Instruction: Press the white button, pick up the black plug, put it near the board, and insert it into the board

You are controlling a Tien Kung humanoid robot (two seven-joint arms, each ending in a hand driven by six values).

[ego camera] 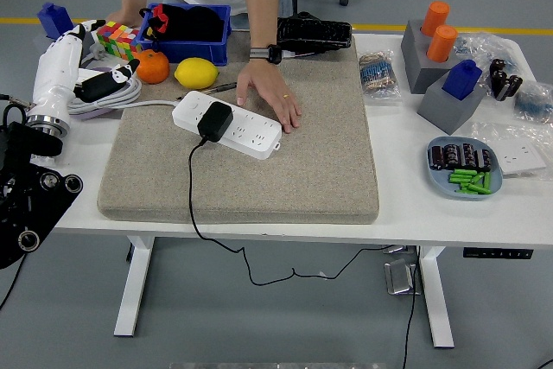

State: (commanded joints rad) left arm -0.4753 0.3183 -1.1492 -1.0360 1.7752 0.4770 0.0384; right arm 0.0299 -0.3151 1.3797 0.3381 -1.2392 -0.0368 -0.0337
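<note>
White table [406,213] w/ a beige foam mat [285,170] across its middle, grey floor behind. On the mat's upper left lies the white power strip [226,124], angled, far end toward the left. Black plug [213,121] sits seated in the strip near that end; its black cable [193,205] runs down over the mat's front edge and hangs below the table. A person's hand [272,97] lies flat on the mat, fingers touching the strip's right end; a black watch [265,54] on that wrist.

Left hand [82,62] of the robot is up at the far left, well apart from the strip, over a coiled white cable [108,97]. Fingers loosely spread, black-tipped thumb sticking out to the right, holding nothing. Black arm links sit at the left edge below it. Right hand not seen.

Near the strip's far end: an orange [152,66] and a lemon [196,72] side by side, a blue bin [186,32] behind them, a colour cube [117,39] to its left. Right side: grey blocks w/ orange cylinders [438,29] and a blue piece, plus a blue plate [462,170] w/ small green and dark parts.
</note>
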